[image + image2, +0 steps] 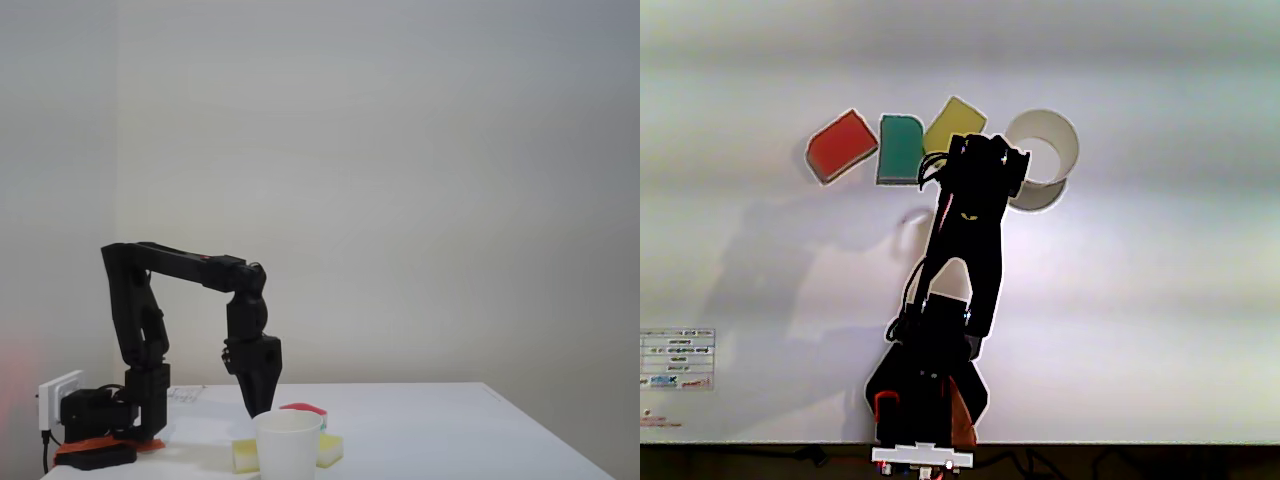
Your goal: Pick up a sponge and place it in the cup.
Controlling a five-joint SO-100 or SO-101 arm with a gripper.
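In the fixed view the white paper cup (288,447) stands at the table's front edge. The sponge (243,456), a pale yellow block, lies behind the cup and shows on both sides of it. My black gripper (256,406) hangs pointing down, a little above the sponge and the cup's left rim. Its fingers merge into one dark taper. In the other view, seen from above, the gripper (985,165) sits between the yellow sponge (953,120) and the cup (1042,150), covering part of each. Its fingertips are hidden under the wrist.
A red-topped sponge (303,409) (842,146) and a green-topped one (330,448) (900,148) lie by the cup. The arm's base (110,425) and a white socket box (58,392) stand at the left. A printed label (678,360) lies on the table.
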